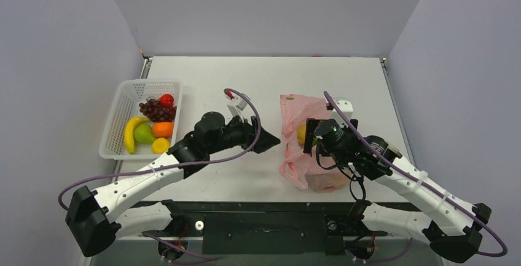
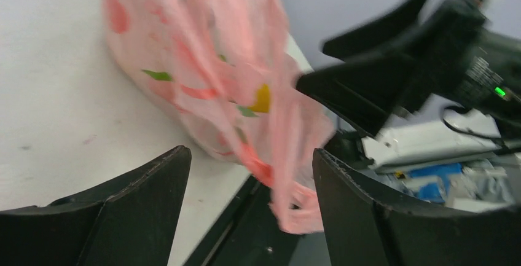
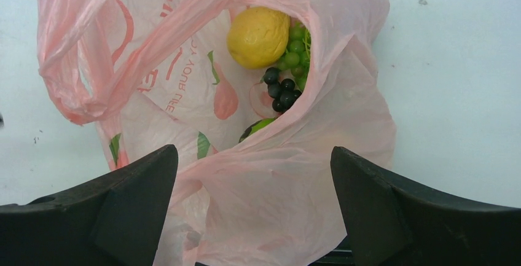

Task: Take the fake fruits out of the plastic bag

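The pink plastic bag [image 1: 296, 113] lies on the table between my arms, its mouth gaping in the right wrist view [image 3: 289, 174]. Inside it I see a yellow lemon [image 3: 258, 37], green grapes [image 3: 297, 48], dark grapes [image 3: 281, 91] and a bit of a green fruit [image 3: 262, 126]. My right gripper [image 3: 254, 152] hovers open over the bag's near film, holding nothing. Just left of the bag is my left gripper [image 1: 271, 140], open; a blurred loop of the bag [image 2: 295, 198] hangs between its fingers, ungripped. Other fruits sit in the basket.
A white mesh basket [image 1: 121, 103] at the left holds a banana [image 1: 129, 134], a green pear [image 1: 145, 134], an orange [image 1: 163, 129], purple grapes [image 1: 157, 111] and a red fruit [image 1: 166, 100]. The bag stops just short of the table's near edge [image 1: 258, 203].
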Tool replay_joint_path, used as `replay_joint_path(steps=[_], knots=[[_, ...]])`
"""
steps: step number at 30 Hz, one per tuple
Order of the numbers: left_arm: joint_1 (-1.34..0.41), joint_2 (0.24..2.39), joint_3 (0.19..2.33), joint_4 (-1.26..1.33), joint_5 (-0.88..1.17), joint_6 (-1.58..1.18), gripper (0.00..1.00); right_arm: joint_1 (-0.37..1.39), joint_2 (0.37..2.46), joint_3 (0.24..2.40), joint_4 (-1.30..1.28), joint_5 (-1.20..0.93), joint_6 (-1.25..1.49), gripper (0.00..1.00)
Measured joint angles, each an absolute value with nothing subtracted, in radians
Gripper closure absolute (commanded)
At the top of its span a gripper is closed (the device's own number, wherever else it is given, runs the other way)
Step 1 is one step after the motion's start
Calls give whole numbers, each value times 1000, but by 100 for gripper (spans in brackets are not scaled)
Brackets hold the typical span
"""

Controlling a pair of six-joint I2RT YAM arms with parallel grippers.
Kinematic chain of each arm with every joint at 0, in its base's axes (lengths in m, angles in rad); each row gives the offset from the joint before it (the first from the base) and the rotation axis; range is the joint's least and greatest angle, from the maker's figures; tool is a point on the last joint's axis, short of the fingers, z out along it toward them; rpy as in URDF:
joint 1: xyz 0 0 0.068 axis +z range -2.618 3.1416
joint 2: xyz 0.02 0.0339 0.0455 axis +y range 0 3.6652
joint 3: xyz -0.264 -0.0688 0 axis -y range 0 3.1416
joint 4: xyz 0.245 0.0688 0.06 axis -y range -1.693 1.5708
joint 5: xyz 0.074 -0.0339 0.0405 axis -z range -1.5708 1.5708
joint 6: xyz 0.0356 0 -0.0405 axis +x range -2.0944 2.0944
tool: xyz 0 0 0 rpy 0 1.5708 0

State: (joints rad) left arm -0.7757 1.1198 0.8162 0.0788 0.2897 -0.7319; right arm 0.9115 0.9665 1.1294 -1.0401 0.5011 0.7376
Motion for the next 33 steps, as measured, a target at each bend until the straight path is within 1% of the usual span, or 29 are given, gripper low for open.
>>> replay_joint_path(steps=[3,6,10,14,16,17,18,19,20,21,22,26,33], knots=[[-926,1081,817,65,204,-729,31,883,966,1130,-1028,498,722,10],[-1071,1101,837,49,105,-723,34,848,966,1130,-1021,495,705,10],[-1158,1185,880,-10,-22,-709,39,796,957,1130,-1018,478,677,10],[-1219,1258,931,-94,-130,-669,49,758,936,1130,-1018,460,658,11],[-1238,1272,951,-121,-156,-651,61,746,925,1130,-1018,453,652,11],[-1243,1274,960,-127,-162,-644,74,741,920,1130,-1018,449,648,12],[-1246,1276,968,-133,-168,-637,83,738,917,1130,-1017,446,645,12],[-1247,1276,973,-135,-172,-635,86,736,915,1130,-1017,442,643,12],[-1248,1276,979,-138,-175,-629,93,732,914,1129,-1017,438,640,13],[-1250,1276,983,-136,-177,-623,97,731,914,1129,-1017,435,640,13],[-1251,1276,984,-133,-177,-621,100,728,914,1129,-1017,430,640,14],[-1286,1272,984,-109,-179,-586,100,708,914,1129,-1018,403,639,14],[-1425,1272,1029,-58,-179,-440,100,674,927,1137,-1044,326,633,13]])
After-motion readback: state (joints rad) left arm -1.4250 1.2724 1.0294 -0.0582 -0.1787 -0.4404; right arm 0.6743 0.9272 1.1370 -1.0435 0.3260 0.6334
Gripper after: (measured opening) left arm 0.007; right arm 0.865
